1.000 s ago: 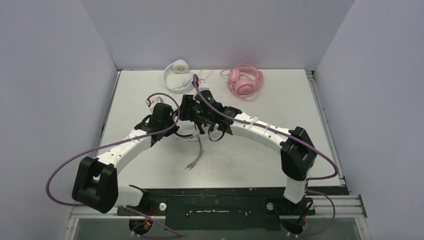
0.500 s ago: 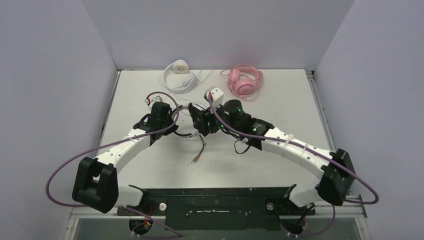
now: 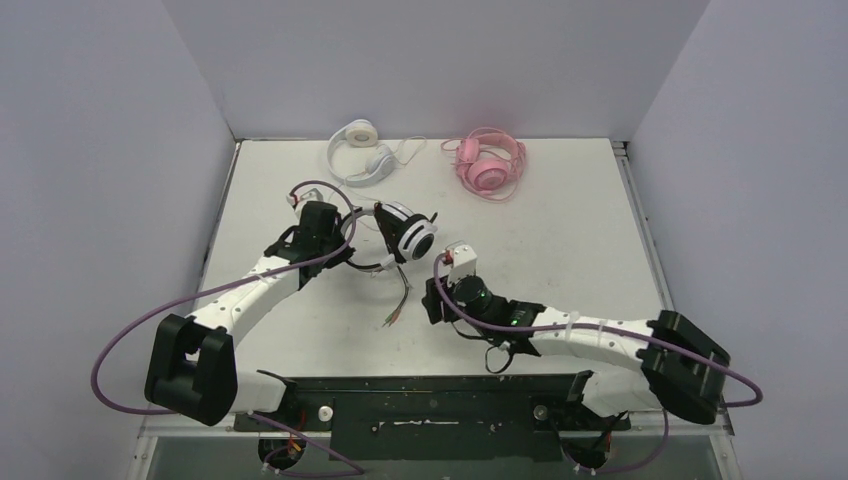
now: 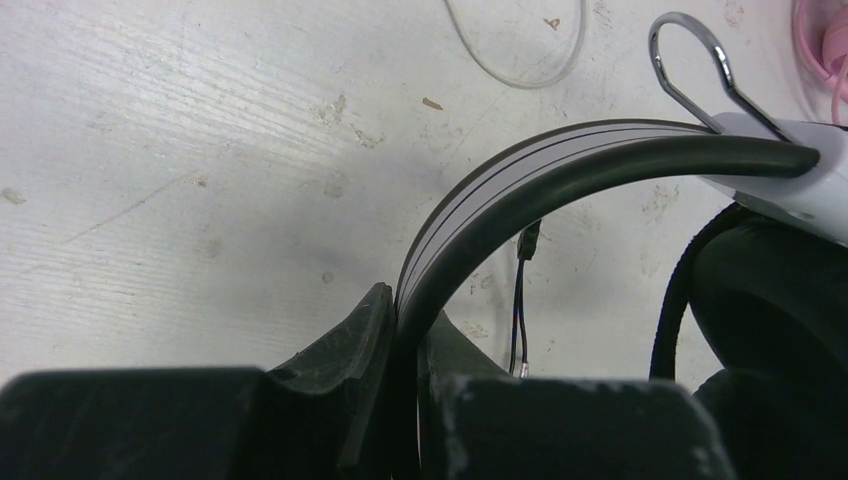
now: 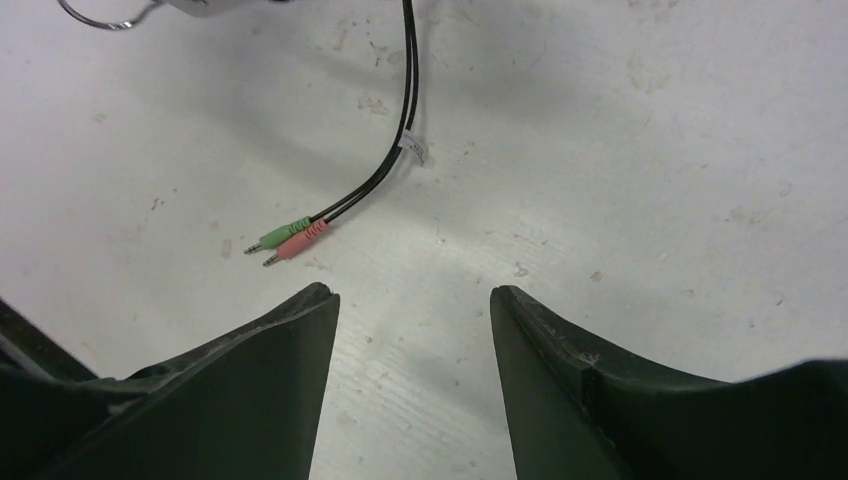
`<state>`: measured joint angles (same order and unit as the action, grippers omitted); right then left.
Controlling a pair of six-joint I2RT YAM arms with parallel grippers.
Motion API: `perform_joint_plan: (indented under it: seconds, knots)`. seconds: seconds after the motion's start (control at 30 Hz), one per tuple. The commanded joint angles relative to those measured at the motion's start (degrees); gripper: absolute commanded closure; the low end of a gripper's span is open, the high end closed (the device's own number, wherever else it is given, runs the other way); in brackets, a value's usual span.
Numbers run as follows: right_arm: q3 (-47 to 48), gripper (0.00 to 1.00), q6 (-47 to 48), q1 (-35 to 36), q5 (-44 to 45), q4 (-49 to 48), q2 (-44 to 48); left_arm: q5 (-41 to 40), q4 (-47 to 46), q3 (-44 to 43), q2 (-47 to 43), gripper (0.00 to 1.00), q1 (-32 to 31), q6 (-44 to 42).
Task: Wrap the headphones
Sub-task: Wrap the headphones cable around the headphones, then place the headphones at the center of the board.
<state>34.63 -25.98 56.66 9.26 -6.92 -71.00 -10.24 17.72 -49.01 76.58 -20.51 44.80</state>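
Left gripper is clamped tight on the headband of the black-and-white headset, holding it left of centre on the table. Right gripper hangs low on the near side, jaws about half apart and empty, with the green and pink plugs just beyond its tips. The thin black cable trails from the plugs back toward the headset. White headset and pink headset sit along the far edge, well apart from the action. The danger, I'd say: that cable lies flat, so the fingers could scrape the table or close on nothing, and a hard tug could twist the band out of that narrow pinch
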Motion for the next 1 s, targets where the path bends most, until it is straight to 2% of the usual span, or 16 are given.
perform_joint_plan:
  seconds: [0.0, 0.23, 0.63, 0.83, 0.93, 0.97]
  knots:
    - [1.7, 0.42, -7.9, 6.9, 17.9, -9.3, -8.4, 0.5, -6.6, -3.0, -0.8, 1.00, 0.7, 2.0]
    - [9.0, 0.43, -9.6, 11.1, 26.1, -12.8, -22.7, 0.9, -8.8, -1.3, -0.6, 1.00, 2.0, 3.1]
    - [16.8, 0.44, -7.2, 10.4, 24.0, -16.0, -34.2, 2.2, -10.8, -0.5, 0.9, 1.00, 3.2, 4.0]
    - [20.8, 0.45, -7.6, 8.7, 23.3, -12.4, -40.3, 2.3, -11.3, -0.1, 1.5, 1.00, 3.4, 4.1]
    - [20.8, 0.54, -8.4, 8.4, 22.0, -11.5, -41.2, 2.1, -11.4, 0.0, 1.9, 1.00, 3.5, 4.2]
    - [20.5, 0.63, -8.2, 8.4, 21.5, -11.2, -41.0, 1.8, -11.3, 0.0, 2.1, 1.00, 3.6, 4.4]
